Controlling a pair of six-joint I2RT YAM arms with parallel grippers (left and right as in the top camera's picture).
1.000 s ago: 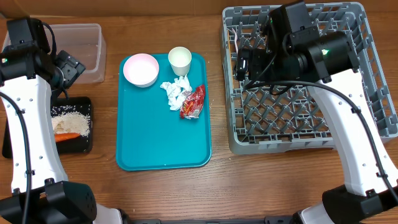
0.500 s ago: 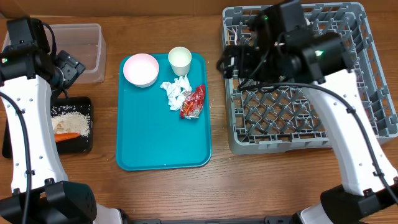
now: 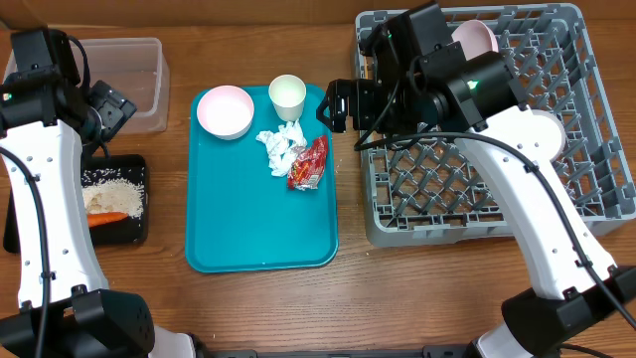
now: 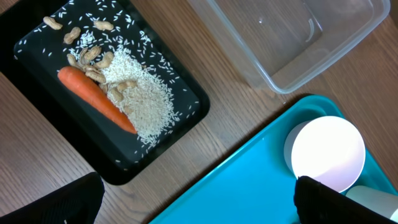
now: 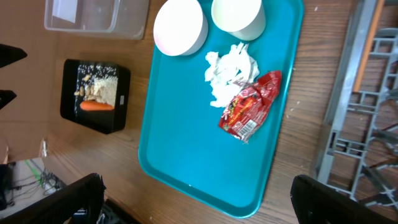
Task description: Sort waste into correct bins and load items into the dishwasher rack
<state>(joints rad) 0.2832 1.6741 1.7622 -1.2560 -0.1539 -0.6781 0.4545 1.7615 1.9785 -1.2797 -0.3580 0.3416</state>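
Black tray (image 4: 93, 127) holds carrot (image 4: 96, 98), nuts (image 4: 93, 59), rice (image 4: 148, 106) (tub (image 4: 292, 37) at its 12 o'clock); teal tray (image 3: 258, 224) carries bowl (image 3: 225, 110), cup (image 3: 286, 95), tissue (image 3: 279, 147), wrapper (image 3: 308, 163). Released wide: left gripper (image 4: 199, 199), right gripper (image 5: 199, 199).

I see a flat teal tray (image 3: 263, 229) lying on the wooden table (image 3: 348, 298), left of centre, its long sides running front to back. My right wrist view catches some cables (image 5: 18, 180) past the table edge.

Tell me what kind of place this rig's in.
Probably a lab bench staged as a dish-return station, not a real kitchen: a grey dishwasher rack, a teal tray with bowl, cup and wrapper, and a black tray of food scraps on a wooden table.
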